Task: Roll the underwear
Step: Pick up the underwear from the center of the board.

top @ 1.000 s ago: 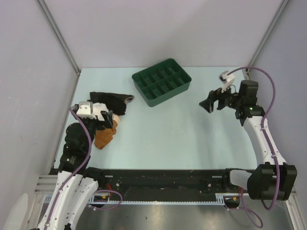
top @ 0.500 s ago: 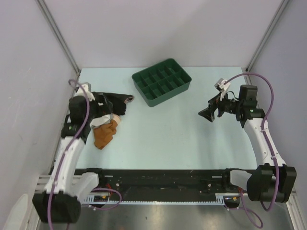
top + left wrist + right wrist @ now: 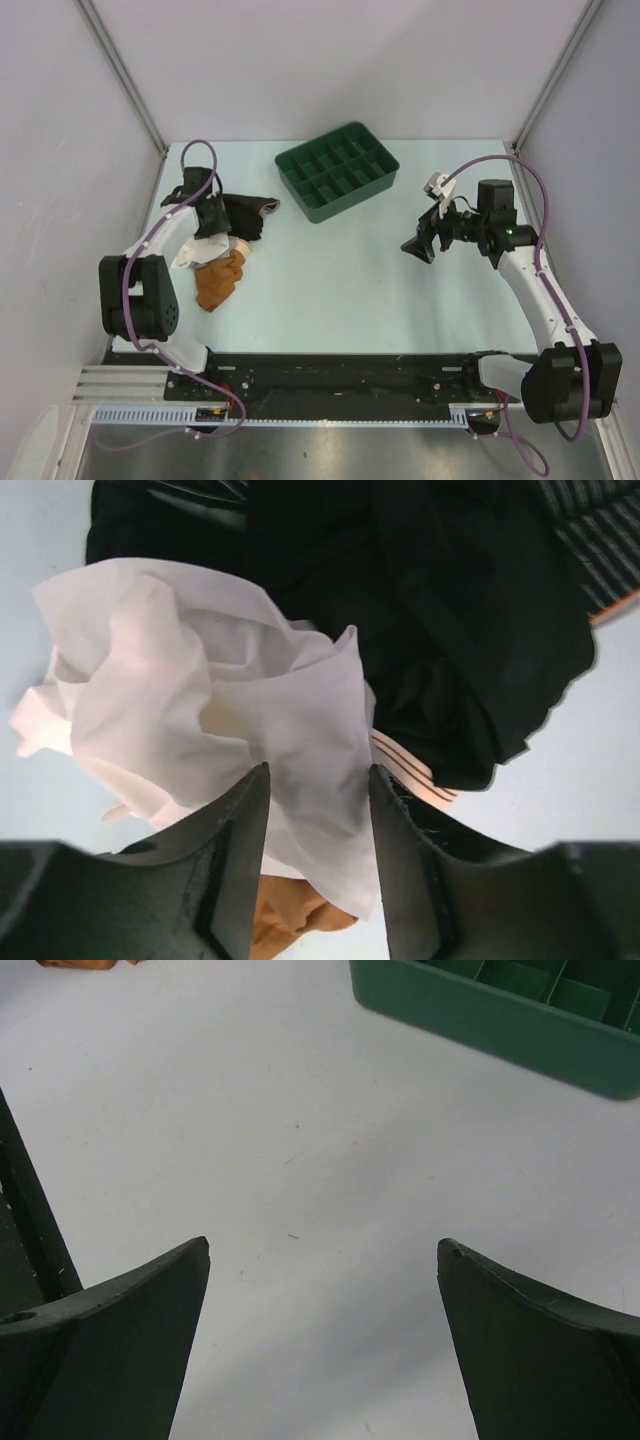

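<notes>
The underwear is a crumpled white cloth lying at the left of the table, half on a black garment; in the top view the underwear shows beside my left arm. My left gripper is down on it, jaws half closed and astride a fold of the white fabric, which fills the gap between the fingers. A visible gap remains, and the cloth does not look pinched. From above, the left gripper sits over the clothes pile. My right gripper hangs open over bare table, holding nothing; it is the right gripper at mid-right.
A black garment with a striped band lies behind the white cloth, and an orange-brown garment lies in front of it. A green compartment tray stands at the back centre; its wall is ahead of my right gripper.
The left arm has swung back and down onto the clothes pile, and its jaws have narrowed around the white cloth. The right gripper has drifted slightly left, still open.
</notes>
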